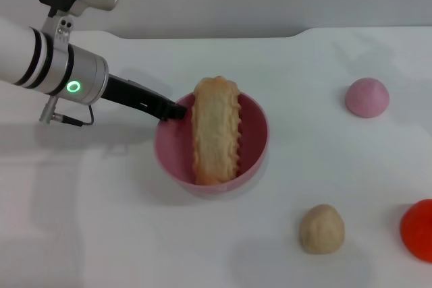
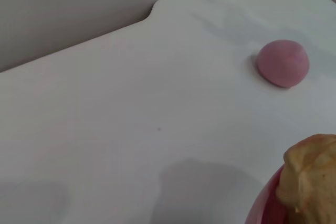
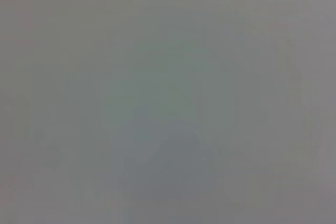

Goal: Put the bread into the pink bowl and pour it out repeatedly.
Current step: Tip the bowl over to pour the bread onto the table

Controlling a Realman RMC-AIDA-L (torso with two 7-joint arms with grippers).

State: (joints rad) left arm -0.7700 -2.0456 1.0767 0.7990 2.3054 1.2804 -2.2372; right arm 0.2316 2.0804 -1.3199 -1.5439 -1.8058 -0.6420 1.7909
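The pink bowl (image 1: 254, 133) is held up above the white table, left of centre in the head view. The bread (image 1: 216, 129) lies lengthwise inside it, pale with ridged edges, its far end sticking up over the rim. My left gripper (image 1: 177, 110) reaches in from the left and is shut on the bowl's left rim. In the left wrist view only one end of the bread (image 2: 310, 177), a bit of the bowl's rim (image 2: 266, 205) and the pink dome show. My right gripper is out of view; its wrist view shows only plain grey.
A small pink dome (image 1: 367, 97) sits at the far right and also shows in the left wrist view (image 2: 282, 62). A round tan bun (image 1: 322, 228) lies front right. A red object (image 1: 420, 229) is at the right edge.
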